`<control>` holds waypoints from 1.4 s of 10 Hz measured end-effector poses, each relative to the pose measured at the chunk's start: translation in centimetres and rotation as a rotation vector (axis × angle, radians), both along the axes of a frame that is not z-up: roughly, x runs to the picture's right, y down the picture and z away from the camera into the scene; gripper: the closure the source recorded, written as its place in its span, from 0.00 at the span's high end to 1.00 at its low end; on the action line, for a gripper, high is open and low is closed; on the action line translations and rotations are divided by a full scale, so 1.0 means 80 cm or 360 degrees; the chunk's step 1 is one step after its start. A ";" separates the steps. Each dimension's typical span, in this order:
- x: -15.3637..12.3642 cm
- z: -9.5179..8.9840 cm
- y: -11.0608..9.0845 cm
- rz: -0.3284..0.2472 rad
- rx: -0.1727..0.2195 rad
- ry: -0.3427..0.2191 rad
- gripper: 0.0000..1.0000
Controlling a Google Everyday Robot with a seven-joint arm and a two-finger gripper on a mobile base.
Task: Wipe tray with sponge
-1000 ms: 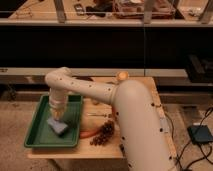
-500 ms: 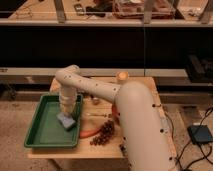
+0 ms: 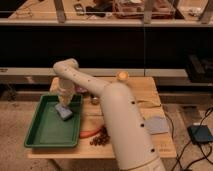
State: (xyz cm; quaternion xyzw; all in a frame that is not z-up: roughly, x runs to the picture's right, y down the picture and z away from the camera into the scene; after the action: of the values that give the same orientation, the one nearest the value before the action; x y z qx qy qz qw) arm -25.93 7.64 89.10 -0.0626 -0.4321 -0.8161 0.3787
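Arm (image 3: 125,125) fills near right, rises off front table edge, bends left over tray. Dark clustered object (image 3: 99,139) and orange carrot-like piece (image 3: 88,133) near front, just right of tray. Grey-blue cloth (image 3: 156,125) flat on table (image 3: 145,92), right side. Green tray (image 3: 46,129) on left half. Sponge (image 3: 64,112) inside tray, toward far right corner. Gripper (image 3: 65,102) directly over sponge, apparently on its top; how far open, whether gripping: cannot tell. Small round orange object (image 3: 122,76) at far edge.

A wooden table (image 3: 140,95) bears a carrot (image 3: 89,133), a dark clump (image 3: 100,139), a grey cloth (image 3: 156,125) and an orange ball (image 3: 122,76).
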 end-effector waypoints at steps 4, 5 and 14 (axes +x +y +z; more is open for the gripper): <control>-0.069 -0.034 0.036 -0.0101 0.0002 -0.0163 0.00; -0.078 -0.048 0.053 -0.0140 -0.0005 -0.0211 0.00; 0.035 -0.091 0.093 -0.0182 -0.0038 -0.0176 0.00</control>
State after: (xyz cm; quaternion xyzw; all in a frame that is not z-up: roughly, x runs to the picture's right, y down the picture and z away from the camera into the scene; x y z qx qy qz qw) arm -23.16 15.08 81.85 -0.0467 -0.4576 -0.8335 0.3062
